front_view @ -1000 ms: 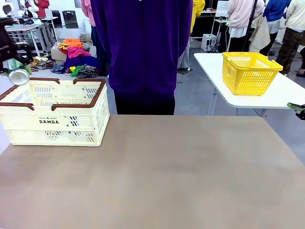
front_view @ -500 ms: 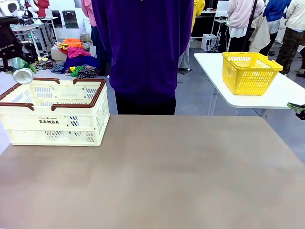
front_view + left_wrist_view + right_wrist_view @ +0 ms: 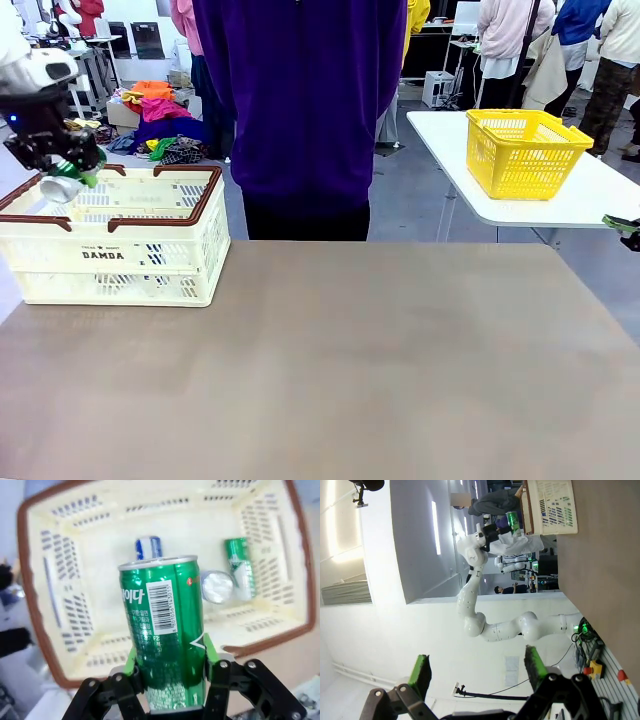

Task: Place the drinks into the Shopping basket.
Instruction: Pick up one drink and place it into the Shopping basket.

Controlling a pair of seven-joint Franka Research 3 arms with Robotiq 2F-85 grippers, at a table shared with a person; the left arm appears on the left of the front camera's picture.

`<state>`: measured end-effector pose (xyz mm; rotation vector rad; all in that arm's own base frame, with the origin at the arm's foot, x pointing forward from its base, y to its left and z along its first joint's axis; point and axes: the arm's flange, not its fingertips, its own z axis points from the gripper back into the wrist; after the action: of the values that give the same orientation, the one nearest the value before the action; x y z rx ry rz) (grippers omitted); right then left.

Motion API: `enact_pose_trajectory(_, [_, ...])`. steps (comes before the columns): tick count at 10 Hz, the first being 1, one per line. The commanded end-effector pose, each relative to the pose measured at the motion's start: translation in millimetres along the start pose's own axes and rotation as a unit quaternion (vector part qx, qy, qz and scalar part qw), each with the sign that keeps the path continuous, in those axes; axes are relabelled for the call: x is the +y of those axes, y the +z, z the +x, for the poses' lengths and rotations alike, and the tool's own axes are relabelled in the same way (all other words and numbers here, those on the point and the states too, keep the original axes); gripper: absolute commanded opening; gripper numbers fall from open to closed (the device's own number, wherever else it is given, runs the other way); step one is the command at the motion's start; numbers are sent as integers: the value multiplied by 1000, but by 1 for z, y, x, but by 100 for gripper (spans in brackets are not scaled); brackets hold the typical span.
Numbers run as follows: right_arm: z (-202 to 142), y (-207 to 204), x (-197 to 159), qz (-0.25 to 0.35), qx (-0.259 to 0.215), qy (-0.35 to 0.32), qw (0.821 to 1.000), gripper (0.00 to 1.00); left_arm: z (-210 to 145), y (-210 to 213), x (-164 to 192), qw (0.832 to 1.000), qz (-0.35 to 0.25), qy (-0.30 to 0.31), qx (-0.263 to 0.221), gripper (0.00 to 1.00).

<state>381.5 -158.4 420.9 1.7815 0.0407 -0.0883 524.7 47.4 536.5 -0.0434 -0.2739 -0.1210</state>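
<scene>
Green can (image 3: 165, 635) hides most of a blue can (image 3: 148, 547) in the basket (image 3: 65, 625)

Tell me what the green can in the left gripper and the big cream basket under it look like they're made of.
Green can: seemingly thin metal, with a glossy printed green coat and bare silver rim that catches the light. Shopping basket: likely moulded plastic, matte cream with slotted walls and a brown rim. The left gripper holds the can over it.
</scene>
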Motion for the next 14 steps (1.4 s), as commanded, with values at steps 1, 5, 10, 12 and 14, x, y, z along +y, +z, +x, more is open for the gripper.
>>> enact_pose_trajectory(1, [1, 2, 5, 7, -2, -6, 1000, 100, 18, -10, 21, 1000, -24, -13, -15, 0])
enact_pose_trajectory(5, [1, 2, 5, 7, -2, -6, 1000, 100, 45, -55, 46, 999, -24, 19, 11, 0])
enact_pose_trajectory(10, [1, 2, 5, 7, -2, -6, 1000, 100, 47, -84, 53, 998, 16, 55, 30, 0])
enact_pose_trajectory(12, [1, 2, 5, 7, -2, -6, 1000, 100, 49, -90, 49, 997, 27, 58, 41, 0])
enact_pose_trajectory(14, [1, 2, 5, 7, -2, -6, 1000, 100, 52, -93, 46, 997, 27, 59, 52, 76])
